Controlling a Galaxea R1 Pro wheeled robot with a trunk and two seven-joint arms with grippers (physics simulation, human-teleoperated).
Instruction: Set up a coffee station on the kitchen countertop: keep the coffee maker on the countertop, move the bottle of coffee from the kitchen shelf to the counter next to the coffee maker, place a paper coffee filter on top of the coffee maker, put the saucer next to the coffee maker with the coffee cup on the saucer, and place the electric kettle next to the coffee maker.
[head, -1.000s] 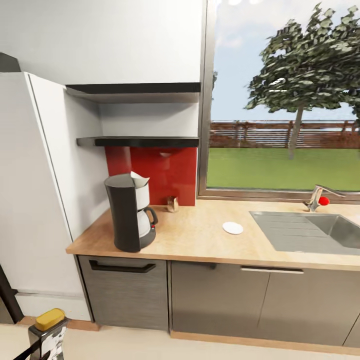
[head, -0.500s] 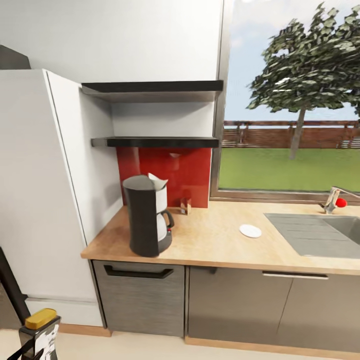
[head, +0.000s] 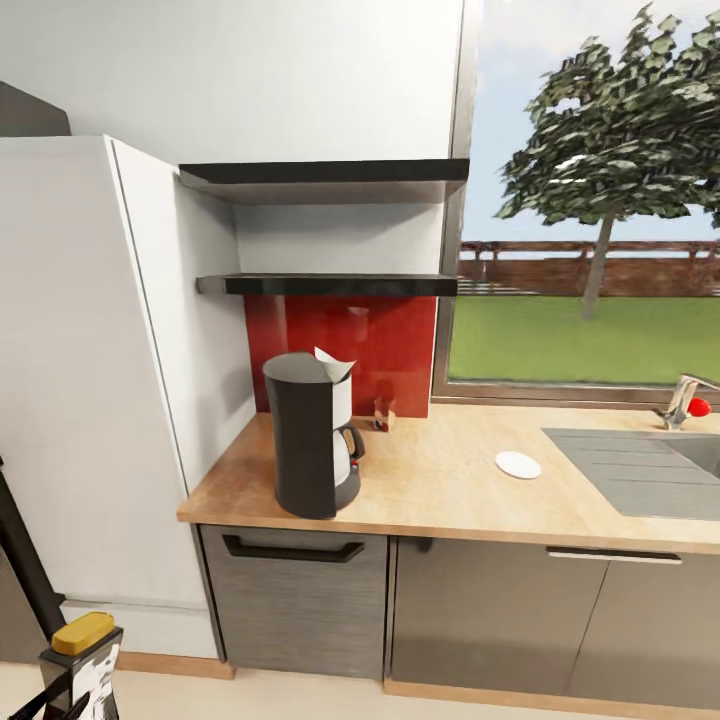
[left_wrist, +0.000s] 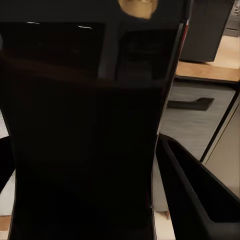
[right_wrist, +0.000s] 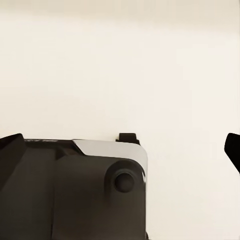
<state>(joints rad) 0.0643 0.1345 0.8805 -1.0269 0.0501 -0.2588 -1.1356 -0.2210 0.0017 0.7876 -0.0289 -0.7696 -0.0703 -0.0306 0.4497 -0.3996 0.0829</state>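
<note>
1. Wood counter (head: 450, 495) sits mid-frame. The coffee maker (head: 312, 440) is at its left end with the paper filter (head: 333, 362) on top; the saucer (head: 518, 464) is well right.
2. Left gripper (head: 60, 690), lower-left corner: it holds the coffee bottle. A dark translucent bulk (left_wrist: 80, 140), the bottle, sits against its camera.
3. Right gripper (right_wrist: 122, 147) looks wide and empty.
4. Approach squarely, then set down just beside the maker, clear of the saucer.

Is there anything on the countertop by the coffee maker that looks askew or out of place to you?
Nothing looks spilled or damaged. The paper coffee filter sits tilted on top of the coffee maker, one corner poking up. The saucer lies alone on the kitchen countertop, well apart from the machine.
</note>
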